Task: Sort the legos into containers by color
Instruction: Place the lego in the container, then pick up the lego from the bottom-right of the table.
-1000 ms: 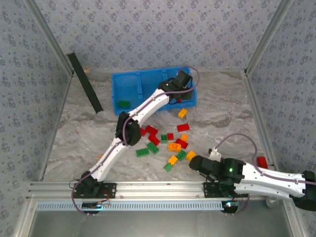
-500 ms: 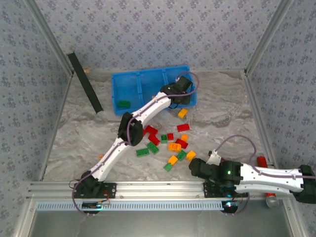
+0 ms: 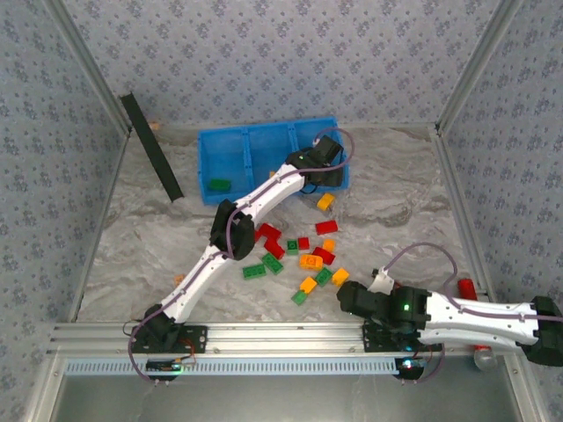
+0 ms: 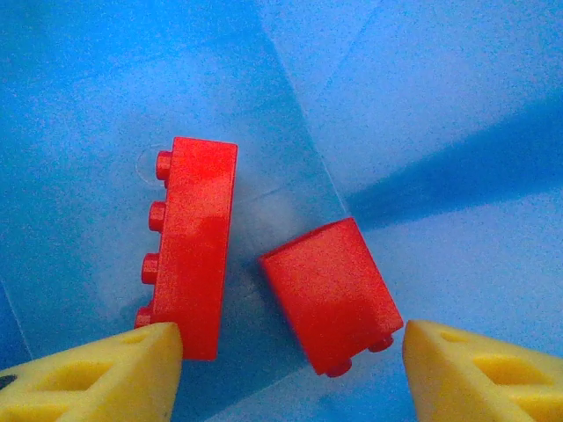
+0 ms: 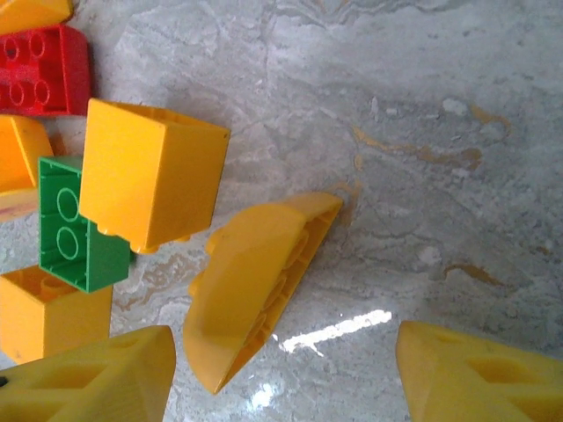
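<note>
Seen from above, a black bar [image 3: 151,145] leans at ten o'clock on your marble table [image 3: 396,193]. Just right of it, between eleven and twelve o'clock, sits the blue bin [image 3: 264,141] with three compartments. A green brick [image 3: 220,185] lies in the left one.

Your left gripper [image 4: 290,338] hangs over the right compartment. Its yellow fingers [image 4: 97,378] are spread wide and grip nothing. Below them a long red brick [image 4: 193,237] lies on its side on the blue floor. A square red brick [image 4: 330,294] lies tilted just beside it, at three o'clock.

Loose bricks [image 3: 303,255] in red, green and orange are scattered near the table's centre.

At five o'clock, your right gripper [image 5: 283,343] sits low over the table, parted wide and empty. A curved yellow piece [image 5: 259,272] lies on the marble just ahead of its fingers. At ten o'clock from that piece, an orange-yellow block [image 5: 154,171] partly covers a small green block [image 5: 75,224].
</note>
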Controlling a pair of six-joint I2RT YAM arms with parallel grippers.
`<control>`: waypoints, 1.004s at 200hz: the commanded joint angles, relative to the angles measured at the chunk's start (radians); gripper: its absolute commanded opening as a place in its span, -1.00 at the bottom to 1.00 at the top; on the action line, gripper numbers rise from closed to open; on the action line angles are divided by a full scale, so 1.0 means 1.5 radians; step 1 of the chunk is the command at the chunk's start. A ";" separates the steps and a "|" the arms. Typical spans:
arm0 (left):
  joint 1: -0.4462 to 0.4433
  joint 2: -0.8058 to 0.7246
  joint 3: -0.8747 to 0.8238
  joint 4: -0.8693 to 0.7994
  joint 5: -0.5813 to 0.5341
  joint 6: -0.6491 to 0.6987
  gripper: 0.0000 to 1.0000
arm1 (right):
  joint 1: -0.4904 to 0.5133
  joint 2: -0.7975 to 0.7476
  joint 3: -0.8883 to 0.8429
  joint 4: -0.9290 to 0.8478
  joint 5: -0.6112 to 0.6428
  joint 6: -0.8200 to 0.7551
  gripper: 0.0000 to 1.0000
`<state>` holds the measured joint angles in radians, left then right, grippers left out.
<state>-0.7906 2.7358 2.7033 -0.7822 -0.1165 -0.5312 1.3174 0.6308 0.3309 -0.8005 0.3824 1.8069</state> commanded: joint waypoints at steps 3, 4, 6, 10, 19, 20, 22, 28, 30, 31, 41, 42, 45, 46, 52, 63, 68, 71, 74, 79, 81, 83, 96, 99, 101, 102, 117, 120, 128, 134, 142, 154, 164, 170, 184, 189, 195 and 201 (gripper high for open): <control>-0.001 -0.061 -0.007 -0.012 0.004 0.016 0.35 | -0.027 -0.003 -0.014 0.019 0.012 -0.037 0.36; -0.001 -0.062 -0.007 -0.011 0.004 0.017 0.35 | -0.029 -0.003 -0.014 0.020 0.012 -0.039 0.36; -0.002 -0.064 -0.007 -0.011 0.005 0.018 0.35 | -0.032 -0.003 -0.014 0.023 0.008 -0.044 0.36; -0.002 -0.069 -0.007 -0.008 0.006 0.019 0.35 | -0.040 -0.003 -0.014 0.028 0.005 -0.054 0.36; -0.003 -0.077 -0.007 -0.005 0.008 0.023 0.36 | -0.057 -0.003 -0.014 0.038 -0.003 -0.074 0.36; -0.003 -0.078 -0.007 -0.005 0.009 0.023 0.36 | -0.060 -0.003 -0.014 0.039 -0.004 -0.076 0.37; -0.003 -0.080 -0.007 -0.005 0.010 0.024 0.36 | -0.063 -0.002 -0.014 0.041 -0.006 -0.081 0.36; -0.004 -0.085 -0.007 -0.004 0.014 0.025 0.36 | -0.073 -0.001 -0.014 0.046 -0.011 -0.091 0.36; -0.004 -0.087 -0.007 -0.004 0.015 0.026 0.36 | -0.075 -0.001 -0.014 0.048 -0.011 -0.095 0.36; -0.004 -0.088 -0.007 -0.003 0.016 0.026 0.36 | -0.076 -0.001 -0.013 0.048 -0.012 -0.096 0.36; -0.004 -0.098 -0.007 -0.005 0.018 0.027 0.36 | -0.089 0.001 -0.013 0.053 -0.019 -0.111 0.35; -0.004 -0.098 -0.007 -0.005 0.018 0.027 0.36 | -0.090 0.002 -0.012 0.054 -0.019 -0.112 0.36; -0.005 -0.100 -0.007 -0.006 0.019 0.028 0.37 | -0.095 0.003 -0.013 0.055 -0.021 -0.117 0.35; -0.005 -0.101 -0.007 -0.006 0.019 0.028 0.37 | -0.096 0.004 -0.013 0.056 -0.022 -0.118 0.35; -0.006 -0.107 -0.008 -0.007 0.020 0.029 0.37 | -0.103 0.006 -0.013 0.060 -0.026 -0.125 0.34; -0.005 -0.117 -0.009 -0.009 0.024 0.031 0.37 | -0.114 0.015 -0.013 0.068 -0.034 -0.138 0.31; -0.005 -0.122 -0.009 -0.010 0.025 0.033 0.37 | -0.118 0.020 -0.014 0.073 -0.038 -0.143 0.30; -0.005 -0.124 -0.009 -0.011 0.026 0.034 0.37 | -0.120 0.024 -0.014 0.075 -0.042 -0.145 0.30; -0.006 -0.127 -0.009 -0.012 0.026 0.034 0.37 | -0.122 0.028 -0.014 0.079 -0.046 -0.148 0.30; -0.005 -0.132 -0.010 -0.012 0.026 0.035 0.37 | -0.127 0.035 -0.016 0.085 -0.050 -0.151 0.29; -0.005 -0.135 -0.010 -0.012 0.026 0.036 0.37 | -0.128 0.037 -0.016 0.087 -0.051 -0.152 0.29; -0.005 -0.137 -0.010 -0.013 0.027 0.035 0.37 | -0.129 0.040 -0.016 0.089 -0.051 -0.153 0.29; -0.006 -0.153 -0.014 -0.013 0.029 0.039 0.37 | -0.135 0.060 -0.017 0.106 -0.060 -0.163 0.26; -0.005 -0.157 -0.015 -0.012 0.028 0.040 0.36 | -0.136 0.064 -0.018 0.109 -0.062 -0.165 0.25; -0.006 -0.160 -0.016 -0.012 0.029 0.040 0.37 | -0.136 0.068 -0.018 0.111 -0.063 -0.166 0.25; -0.005 -0.162 -0.016 -0.012 0.029 0.040 0.37 | -0.137 0.069 -0.018 0.111 -0.064 -0.167 0.25; -0.006 -0.187 -0.030 -0.006 0.030 0.046 0.37 | -0.139 0.091 -0.016 0.118 -0.072 -0.173 0.24; -0.006 -0.193 -0.033 -0.005 0.031 0.047 0.37 | -0.139 0.097 -0.016 0.119 -0.073 -0.175 0.23; -0.005 -0.208 -0.039 -0.003 0.030 0.052 0.37 | -0.142 0.109 -0.016 0.125 -0.077 -0.178 0.21; -0.005 -0.219 -0.046 -0.003 0.030 0.056 0.37 | -0.144 0.116 -0.016 0.129 -0.078 -0.181 0.19; -0.006 -0.234 -0.053 -0.001 0.030 0.062 0.37 | -0.147 0.126 -0.016 0.130 -0.083 -0.186 0.14; -0.005 -0.258 -0.063 -0.003 0.029 0.073 0.37 | -0.153 0.140 -0.016 0.153 -0.087 -0.194 0.08; -0.004 -0.277 -0.069 -0.007 0.026 0.083 0.37 | -0.157 0.150 -0.016 0.157 -0.091 -0.198 0.03; -0.003 -0.289 -0.073 -0.011 0.026 0.090 0.37 | -0.160 0.155 -0.016 0.159 -0.094 -0.202 0.01; -0.002 -0.320 -0.087 -0.022 0.020 0.105 0.38 | -0.166 0.165 -0.017 0.160 -0.099 -0.211 -0.09; 0.000 -0.332 -0.094 -0.026 0.018 0.110 0.38 | -0.169 0.168 -0.016 0.160 -0.101 -0.214 -0.13; 0.001 -0.349 -0.108 -0.028 0.015 0.116 0.38 | -0.172 0.171 -0.018 0.160 -0.105 -0.218 -0.19; 0.004 -0.367 -0.126 -0.032 0.012 0.122 0.38 | -0.175 0.172 -0.019 0.160 -0.108 -0.224 -0.24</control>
<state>-0.7929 2.3127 2.5641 -0.7933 -0.0830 -0.4110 1.0737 0.8555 0.3340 -0.6529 0.2657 1.5028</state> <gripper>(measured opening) 0.687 0.418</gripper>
